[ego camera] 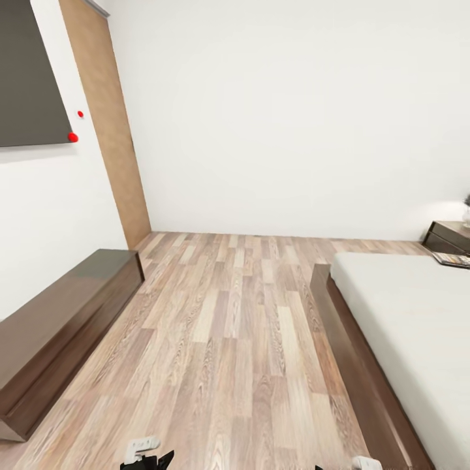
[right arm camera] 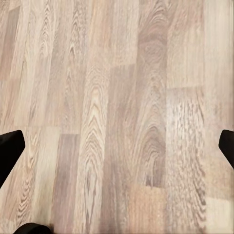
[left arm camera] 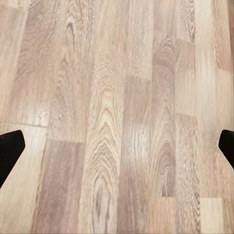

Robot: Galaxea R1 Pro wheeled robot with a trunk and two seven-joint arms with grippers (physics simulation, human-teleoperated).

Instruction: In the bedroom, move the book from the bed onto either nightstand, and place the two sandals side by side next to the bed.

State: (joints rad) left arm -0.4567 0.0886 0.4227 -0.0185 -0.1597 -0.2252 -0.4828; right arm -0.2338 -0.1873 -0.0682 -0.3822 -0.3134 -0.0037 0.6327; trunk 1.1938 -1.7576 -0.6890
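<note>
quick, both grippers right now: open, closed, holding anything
Left gripper: open, fingers wide apart, nothing between them, only wood floor beyond.
Right gripper: open, empty, over the floor as well.

Book (ego camera: pixel 452 260) on bed's (ego camera: pixel 405 307) far corner

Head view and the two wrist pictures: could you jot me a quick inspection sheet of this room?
Surface: wood-plank floor, bare where seen.
Job's things: bed at right; book at its far corner; nightstand beyond.
Clutter: nothing seen.
Claws: left claw and right claw open, over floor, holding nothing.
Cables: nothing seen.
Surroundings: long low bench at left, dark wall panel, white walls.
</note>
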